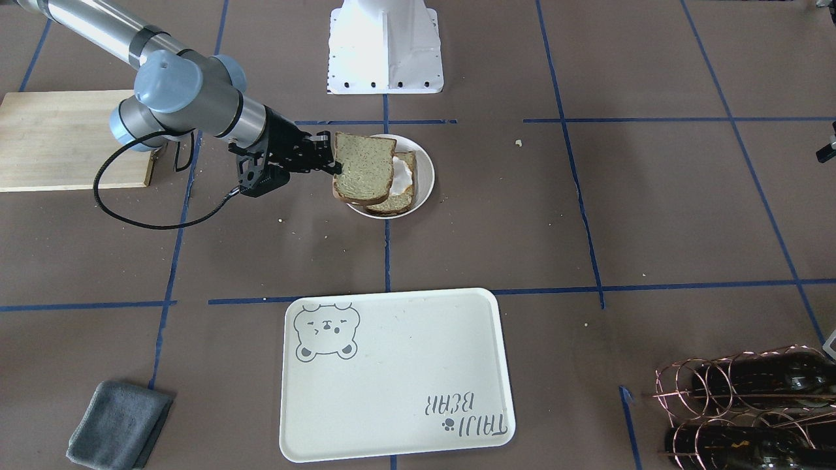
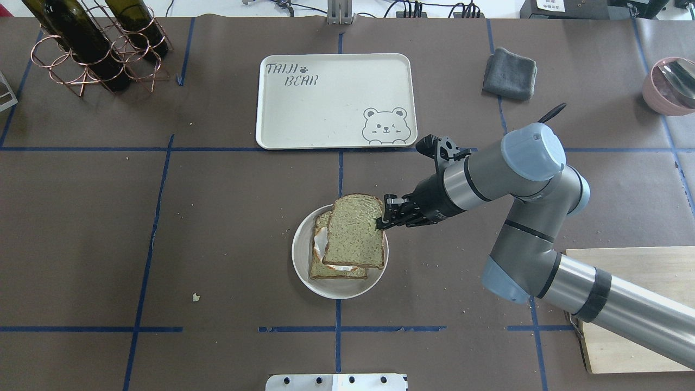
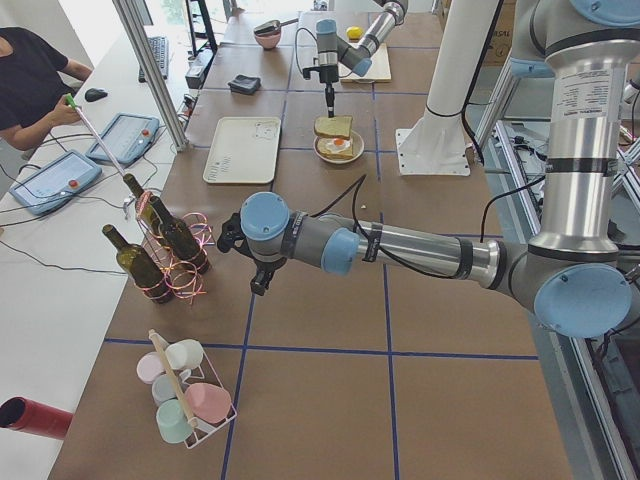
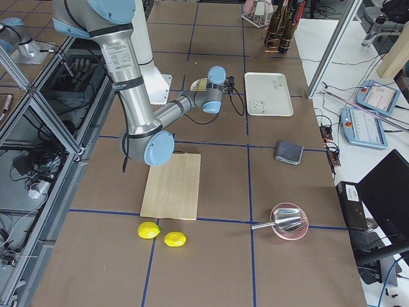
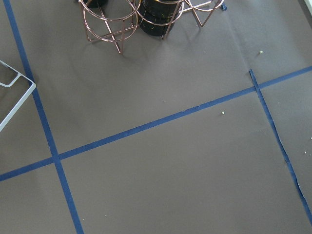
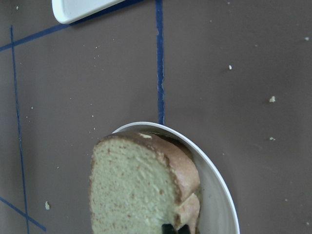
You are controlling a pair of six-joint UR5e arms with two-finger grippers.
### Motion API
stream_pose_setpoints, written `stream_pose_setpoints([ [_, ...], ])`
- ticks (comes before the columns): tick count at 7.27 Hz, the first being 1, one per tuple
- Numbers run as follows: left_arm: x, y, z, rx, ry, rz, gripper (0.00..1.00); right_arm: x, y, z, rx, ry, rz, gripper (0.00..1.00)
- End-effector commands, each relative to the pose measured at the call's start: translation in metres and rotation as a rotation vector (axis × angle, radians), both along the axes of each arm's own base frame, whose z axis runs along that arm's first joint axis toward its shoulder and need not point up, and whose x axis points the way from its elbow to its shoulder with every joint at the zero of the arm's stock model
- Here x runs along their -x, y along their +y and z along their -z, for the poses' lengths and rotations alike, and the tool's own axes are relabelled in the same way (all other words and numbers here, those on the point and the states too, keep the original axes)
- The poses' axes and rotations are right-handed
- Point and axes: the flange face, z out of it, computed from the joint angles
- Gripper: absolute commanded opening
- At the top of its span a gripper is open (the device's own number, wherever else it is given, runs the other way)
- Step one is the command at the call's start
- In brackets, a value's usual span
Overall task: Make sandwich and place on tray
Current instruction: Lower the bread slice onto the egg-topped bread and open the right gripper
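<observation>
The upper tan, dark-crusted bread slice (image 2: 353, 231) covers most of the white fried egg (image 2: 320, 241) and the lower bread slice (image 2: 320, 271). The fingertips of the right end effector (image 2: 382, 221) are partly hidden at that slice's edge. The left end effector (image 3: 228, 236) shows only in the side view, its jaws wide open.

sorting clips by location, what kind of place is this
Probably a robotics lab: a table gridded with blue tape, a right gripper holding a bread slice over a plate, and an operator at control pendants alongside.
</observation>
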Motion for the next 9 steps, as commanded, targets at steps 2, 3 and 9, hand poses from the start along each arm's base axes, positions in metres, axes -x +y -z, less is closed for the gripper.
stream_pose_setpoints([
  [2,0.0,0.001,0.0,-0.001,0.001,0.002,1.0,0.024,0.009,0.005,0.004,0.008,0.02,0.0],
  [3,0.0,0.001,-0.002,0.004,-0.001,0.001,1.0,0.03,0.012,0.001,0.007,0.016,0.03,0.0],
  [9,0.0,0.001,-0.004,0.007,0.0,0.0,1.0,0.038,0.005,0.008,0.008,0.027,0.007,0.0],
])
